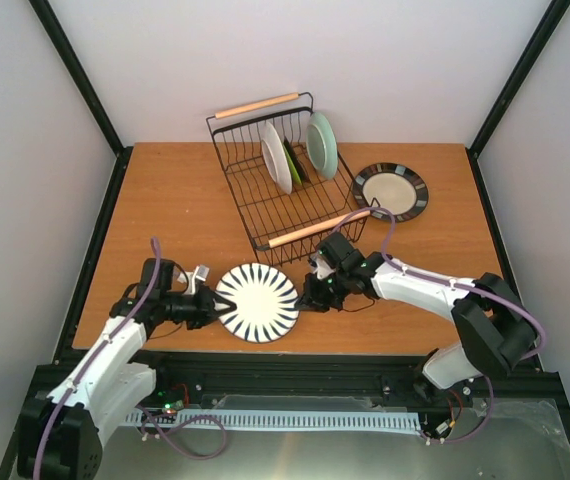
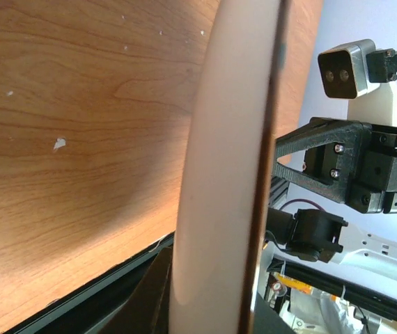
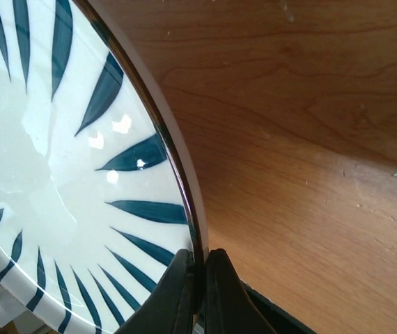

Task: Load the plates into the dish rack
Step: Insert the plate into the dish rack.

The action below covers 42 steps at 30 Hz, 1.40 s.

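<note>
A white plate with dark blue radial stripes (image 1: 257, 302) is held over the table's front edge, its face tilted toward the top camera. My left gripper (image 1: 215, 305) is shut on its left rim. In the left wrist view the plate (image 2: 226, 174) runs edge-on between the dark fingers (image 2: 141, 299). On the opposite rim my right gripper (image 1: 303, 298) is shut; its wrist view shows the jaws (image 3: 200, 278) pinching the striped plate (image 3: 45, 174). The black wire dish rack (image 1: 255, 215) stands behind, holding a white plate (image 1: 275, 157), a lime green one (image 1: 293, 160) and a mint green one (image 1: 322, 145) upright.
A black-rimmed cream plate (image 1: 391, 190) lies flat on the table to the right of the rack. The rack's near wooden handle (image 1: 317, 228) sits just behind my right wrist. The table's black front rail (image 1: 295, 365) runs below the held plate.
</note>
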Each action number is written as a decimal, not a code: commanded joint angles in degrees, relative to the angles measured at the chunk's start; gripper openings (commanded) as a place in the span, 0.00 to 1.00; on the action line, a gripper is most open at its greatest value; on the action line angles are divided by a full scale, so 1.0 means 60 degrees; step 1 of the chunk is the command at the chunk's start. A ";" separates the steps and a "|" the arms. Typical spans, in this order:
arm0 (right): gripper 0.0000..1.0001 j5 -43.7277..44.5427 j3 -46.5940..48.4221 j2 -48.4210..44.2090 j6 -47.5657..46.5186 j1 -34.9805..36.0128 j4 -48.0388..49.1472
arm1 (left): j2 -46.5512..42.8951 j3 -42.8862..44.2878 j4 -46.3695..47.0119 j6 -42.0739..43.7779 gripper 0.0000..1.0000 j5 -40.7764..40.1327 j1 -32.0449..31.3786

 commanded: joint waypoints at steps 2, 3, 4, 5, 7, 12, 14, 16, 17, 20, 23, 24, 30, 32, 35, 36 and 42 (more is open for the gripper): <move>0.03 -0.1334 0.0395 0.0237 -0.0552 0.0186 0.1219 | -0.0238 0.0639 -0.0822 -0.0089 0.00 -0.0554 -0.0058; 0.03 -0.1324 0.0426 0.0285 -0.0689 0.0194 0.1086 | -0.0314 0.0733 -0.1102 0.0019 0.01 -0.0592 -0.0058; 0.03 -0.1301 0.0492 0.0307 -0.0843 0.0193 0.0890 | -0.0421 0.0829 -0.1428 0.0124 0.01 -0.0612 -0.0058; 0.03 -0.1230 0.0528 0.0310 -0.1014 0.0200 0.0575 | -0.0566 0.0913 -0.1882 0.0216 0.01 -0.0636 -0.0058; 0.03 -0.1157 0.0578 0.0272 -0.1380 0.0201 0.0112 | -0.0917 0.0968 -0.2532 0.0337 0.01 -0.0733 -0.0058; 0.18 -0.0868 0.0374 -0.0114 -0.1905 0.0194 -0.0709 | -0.1942 0.0942 -0.3527 0.0158 0.01 -0.0813 -0.0055; 0.24 -0.0742 0.0322 -0.0315 -0.1997 0.0201 -0.0856 | -0.2144 0.1106 -0.3756 0.0049 0.01 -0.0819 -0.0055; 0.28 -0.0631 0.0383 -0.0511 -0.2096 0.0201 -0.1073 | -0.2231 0.1389 -0.4018 0.0050 0.01 -0.0850 -0.0051; 0.29 -0.0586 0.0421 -0.0605 -0.2145 0.0197 -0.1194 | -0.2245 0.1558 -0.4162 0.0082 0.01 -0.0911 -0.0058; 0.34 -0.0285 0.0576 -0.0866 -0.2424 0.0201 -0.1832 | -0.2196 0.1996 -0.4474 0.0142 0.01 -0.0866 -0.0058; 0.39 0.0132 0.0799 -0.1282 -0.2735 0.0201 -0.2357 | -0.2230 0.2539 -0.4524 -0.0147 0.01 -0.0833 -0.0058; 0.40 0.0324 0.0903 -0.1530 -0.2800 0.0197 -0.2570 | -0.2217 0.2794 -0.4612 -0.0217 0.01 -0.0887 -0.0058; 0.40 0.1060 0.2091 -0.2731 -0.3658 0.0265 -0.3941 | -0.1782 0.4699 -0.5288 -0.0478 0.01 -0.1184 -0.0058; 0.40 0.1342 0.2592 -0.3092 -0.4100 0.0463 -0.4321 | -0.1565 0.5350 -0.5609 -0.0514 0.01 -0.1318 -0.0055; 0.43 0.2068 0.3433 -0.3349 -0.4777 0.1185 -0.4830 | -0.1295 0.6064 -0.6141 -0.0502 0.01 -0.1450 -0.0058; 0.44 0.2278 0.3684 -0.3353 -0.4976 0.1436 -0.5011 | -0.1245 0.6234 -0.6337 -0.0501 0.01 -0.1508 -0.0057; 0.51 0.3747 0.4969 -0.2980 -0.6156 0.2980 -0.5164 | -0.1174 0.7072 -0.7079 -0.0797 0.01 -0.1675 -0.0056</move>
